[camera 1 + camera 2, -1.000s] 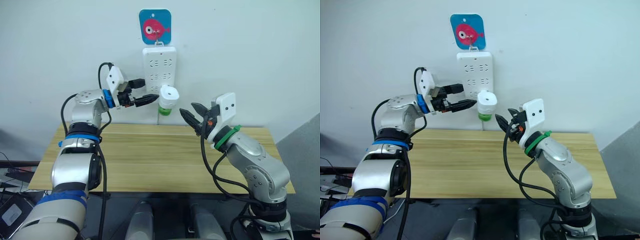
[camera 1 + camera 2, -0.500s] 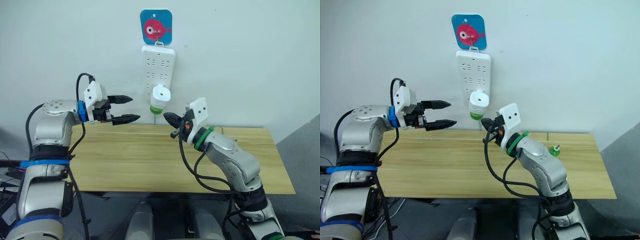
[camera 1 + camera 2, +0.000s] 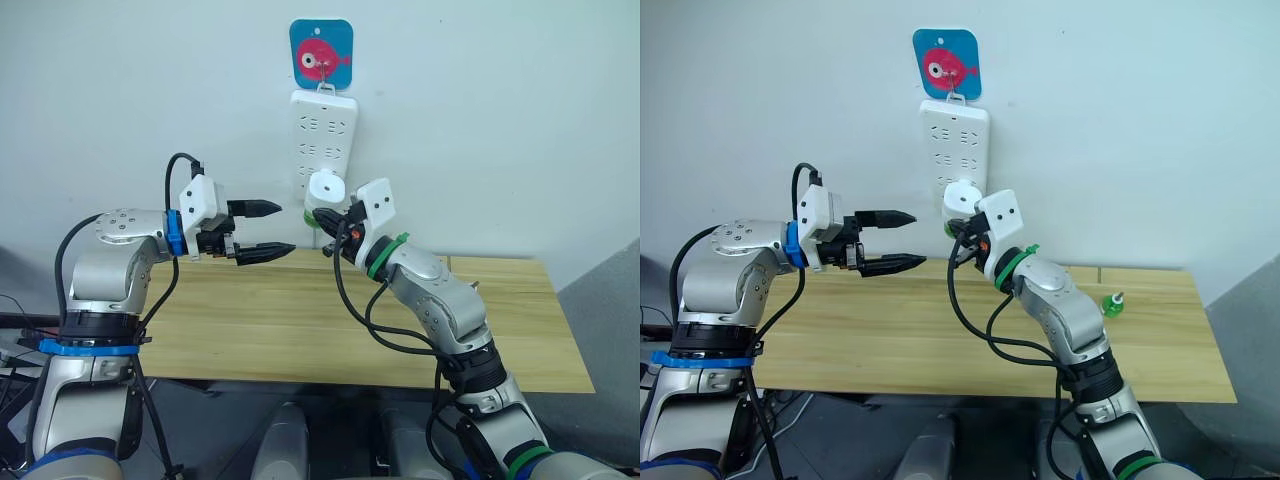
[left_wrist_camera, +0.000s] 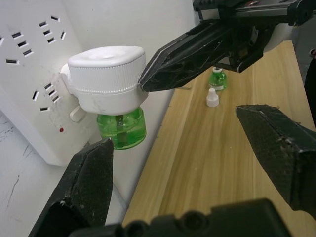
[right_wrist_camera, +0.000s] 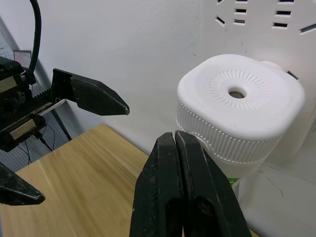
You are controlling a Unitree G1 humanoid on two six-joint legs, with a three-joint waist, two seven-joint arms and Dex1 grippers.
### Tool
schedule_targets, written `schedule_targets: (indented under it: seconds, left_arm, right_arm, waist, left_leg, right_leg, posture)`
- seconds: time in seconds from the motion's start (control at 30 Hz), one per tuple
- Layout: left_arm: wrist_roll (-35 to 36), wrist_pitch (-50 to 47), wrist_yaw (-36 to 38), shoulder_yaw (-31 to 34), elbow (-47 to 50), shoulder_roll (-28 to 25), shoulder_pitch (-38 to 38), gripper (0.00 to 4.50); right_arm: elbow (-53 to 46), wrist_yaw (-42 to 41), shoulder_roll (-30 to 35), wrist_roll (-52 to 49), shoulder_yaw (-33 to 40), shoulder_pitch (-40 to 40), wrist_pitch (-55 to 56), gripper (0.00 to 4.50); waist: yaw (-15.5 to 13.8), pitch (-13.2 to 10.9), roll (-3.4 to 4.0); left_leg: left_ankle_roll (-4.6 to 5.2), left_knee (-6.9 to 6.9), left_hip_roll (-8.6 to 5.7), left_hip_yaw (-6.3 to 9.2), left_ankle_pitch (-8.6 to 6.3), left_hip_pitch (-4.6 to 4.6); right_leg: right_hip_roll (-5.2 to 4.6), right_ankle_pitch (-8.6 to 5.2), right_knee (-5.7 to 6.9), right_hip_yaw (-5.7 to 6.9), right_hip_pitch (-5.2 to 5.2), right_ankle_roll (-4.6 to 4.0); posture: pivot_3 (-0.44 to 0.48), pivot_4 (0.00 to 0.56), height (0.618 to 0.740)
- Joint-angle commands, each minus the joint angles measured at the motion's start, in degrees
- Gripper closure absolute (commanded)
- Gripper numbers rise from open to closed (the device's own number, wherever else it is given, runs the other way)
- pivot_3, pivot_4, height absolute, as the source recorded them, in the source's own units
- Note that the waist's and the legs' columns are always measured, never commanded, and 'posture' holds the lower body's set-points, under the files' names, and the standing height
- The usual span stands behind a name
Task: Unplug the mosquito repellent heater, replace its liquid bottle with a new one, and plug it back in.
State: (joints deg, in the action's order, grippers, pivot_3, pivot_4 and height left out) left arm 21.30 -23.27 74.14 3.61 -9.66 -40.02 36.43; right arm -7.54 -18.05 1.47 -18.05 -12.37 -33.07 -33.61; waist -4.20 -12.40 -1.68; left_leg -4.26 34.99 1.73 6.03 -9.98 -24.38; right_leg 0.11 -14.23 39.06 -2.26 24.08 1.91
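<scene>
The small white rounded plastic mosquito repellent heater point(image 4: 106, 76), with a translucent green liquid bottle point(image 4: 121, 129) screwed in beneath it, sits plugged into the long white multi-socket power strip point(image 3: 323, 140) hung on the pale wall under a blue card with a pink fish point(image 3: 321, 54); the right hand point(image 5: 180, 153) is at the heater's ribbed side, its two black fingers pressed together with no gap, their tips touching or just short of the white shell, gripping nothing; the left hand point(image 3: 272, 229) hangs well apart from the heater, on the far side of it from the right hand, fingers spread wide and holding nothing, pointing toward the unit; beyond the right hand, on the light wooden counter point(image 3: 300, 320), stand a second small green bottle point(image 4: 216, 79) and, just beside it, a tiny white bottle cap point(image 4: 212, 98), both upright and apart from either hand.
</scene>
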Motion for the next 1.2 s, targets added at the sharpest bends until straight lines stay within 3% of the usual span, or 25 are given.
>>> schedule_targets:
  seconds: [0.03,0.77,1.2]
  left_arm:
    - [0.6,1.2,-0.3,0.3,0.0,-0.5,1.5,0.0]
    - [0.3,3.7,0.9,-1.0,-4.0,-0.4,3.9,0.0]
    - [0.4,4.4,0.8,-0.8,-3.9,-0.7,3.0,0.0]
  right_arm:
    - [-1.3,-0.3,-0.5,0.0,1.0,-0.6,1.2,4.45]
    - [-4.3,0.4,0.5,0.0,3.6,1.7,-0.6,4.45]
    - [-4.9,-1.5,-0.3,-0.3,1.5,1.5,-1.9,4.45]
  waist:
    - [-0.1,0.0,0.0]
    - [-0.2,0.0,0.0]
    - [-0.2,0.0,0.0]
  left_leg:
    - [0.0,0.0,0.0,0.0,0.0,0.0]
    - [0.0,-0.01,0.0,-0.03,0.0,0.0]
    - [0.0,-0.02,0.0,-0.02,0.0,0.0]
  right_leg:
    - [0.0,0.0,0.0,0.0,0.0,0.0]
    - [0.0,0.0,-0.02,-0.03,0.01,-0.01]
    - [0.0,-0.01,-0.02,-0.02,0.01,-0.01]
  posture:
    - [0.324,0.156,0.74]
    - [0.303,0.146,0.74]
    - [0.312,0.143,0.74]
